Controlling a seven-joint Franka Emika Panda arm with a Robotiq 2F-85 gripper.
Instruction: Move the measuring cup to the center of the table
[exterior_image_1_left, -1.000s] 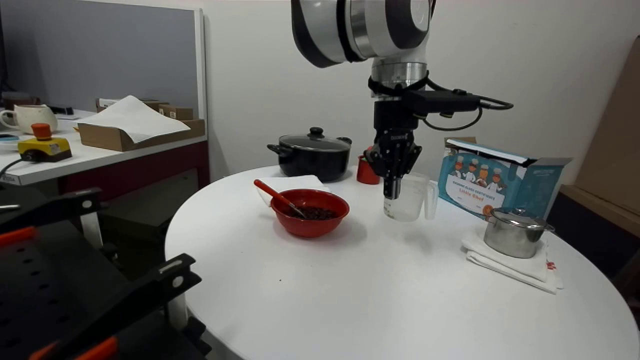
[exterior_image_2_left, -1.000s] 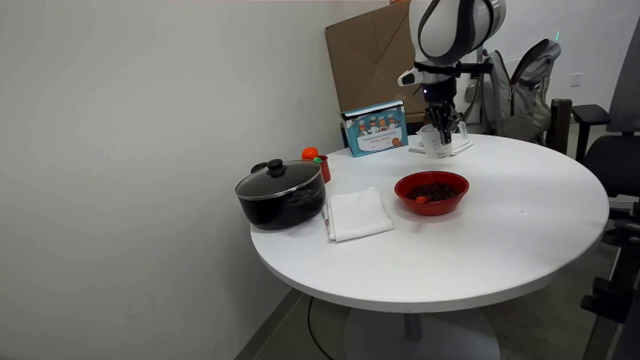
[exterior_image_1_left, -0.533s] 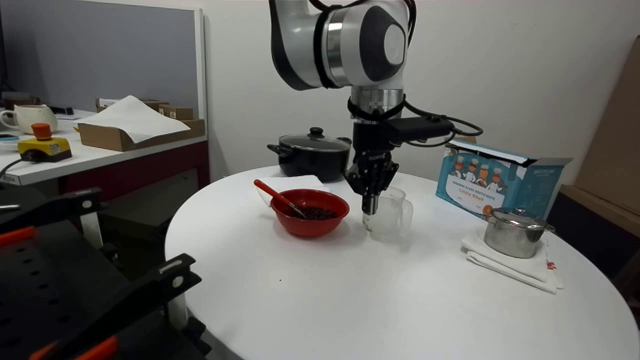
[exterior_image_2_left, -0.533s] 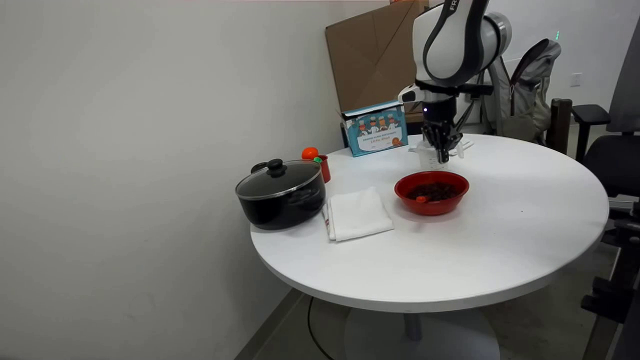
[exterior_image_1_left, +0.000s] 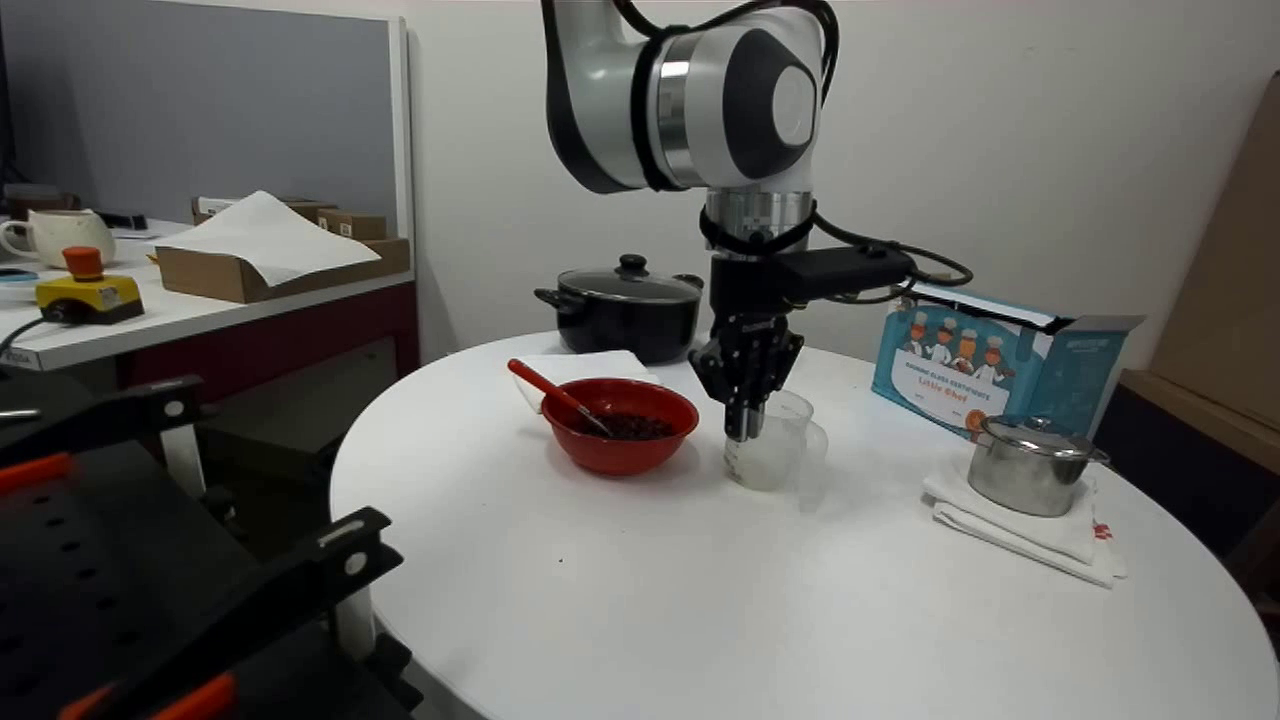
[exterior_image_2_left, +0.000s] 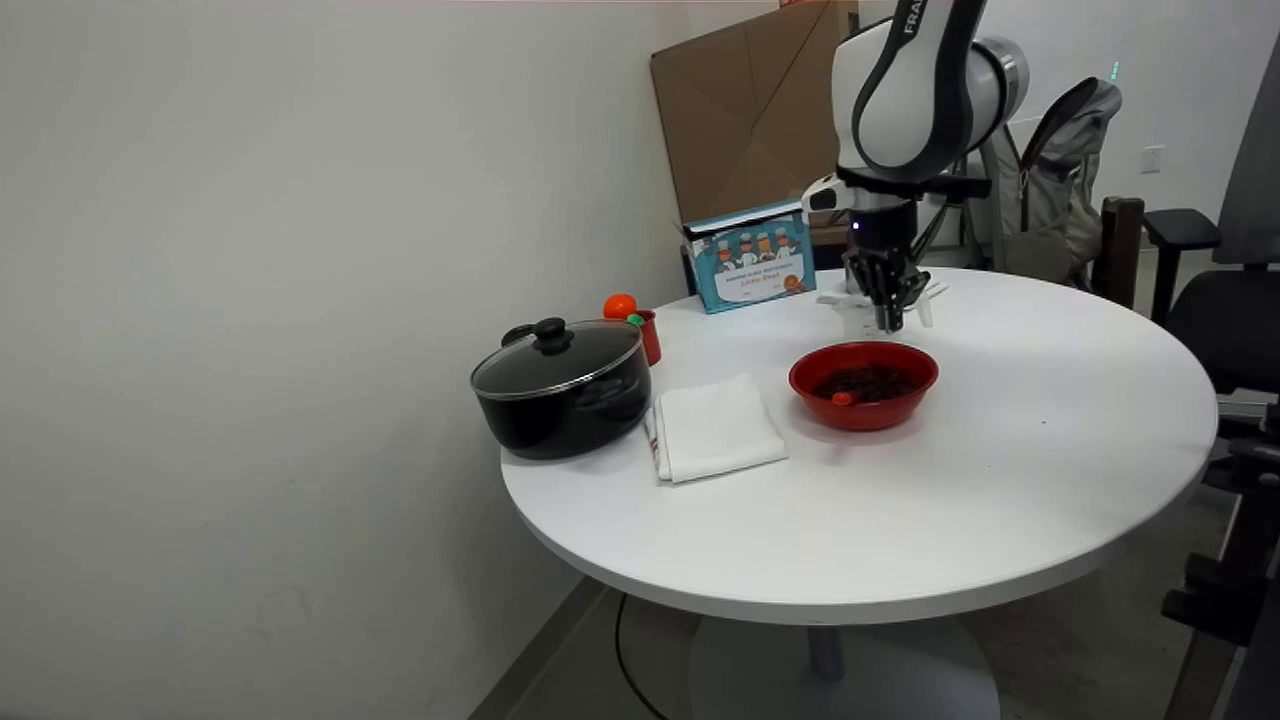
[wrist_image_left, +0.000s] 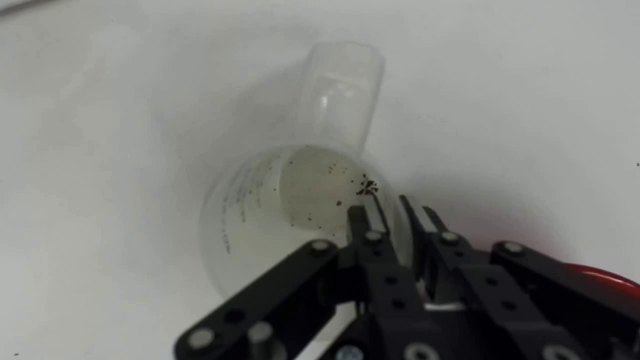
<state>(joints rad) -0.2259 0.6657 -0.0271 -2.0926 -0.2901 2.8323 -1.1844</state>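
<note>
The measuring cup (exterior_image_1_left: 772, 462), clear and whitish, appears to stand upright on the white round table (exterior_image_1_left: 640, 610), close beside the red bowl (exterior_image_1_left: 620, 455). In an exterior view the cup (exterior_image_2_left: 857, 318) is partly hidden behind my gripper (exterior_image_2_left: 890, 318). In the wrist view I see into the cup (wrist_image_left: 255, 215); dark specks lie inside and its handle points away from my gripper (wrist_image_left: 388, 201). The fingers straddle the cup wall on the bowl's side, with a visible gap between them. My gripper (exterior_image_1_left: 745, 428) is low over the cup rim.
The red bowl (exterior_image_2_left: 865, 408) holds dark pieces and a red-handled spoon. A black pot (exterior_image_1_left: 630, 318) and folded cloth (exterior_image_2_left: 715, 430) are near the wall. A steel pot (exterior_image_1_left: 1030, 482) sits on another cloth. A blue box (exterior_image_1_left: 960, 370) and small red cup (exterior_image_2_left: 650, 338) also stand there.
The measuring cup has moved with my gripper from near the blue box towards the red bowl and down to the table. The fingers now look more apart.
</note>
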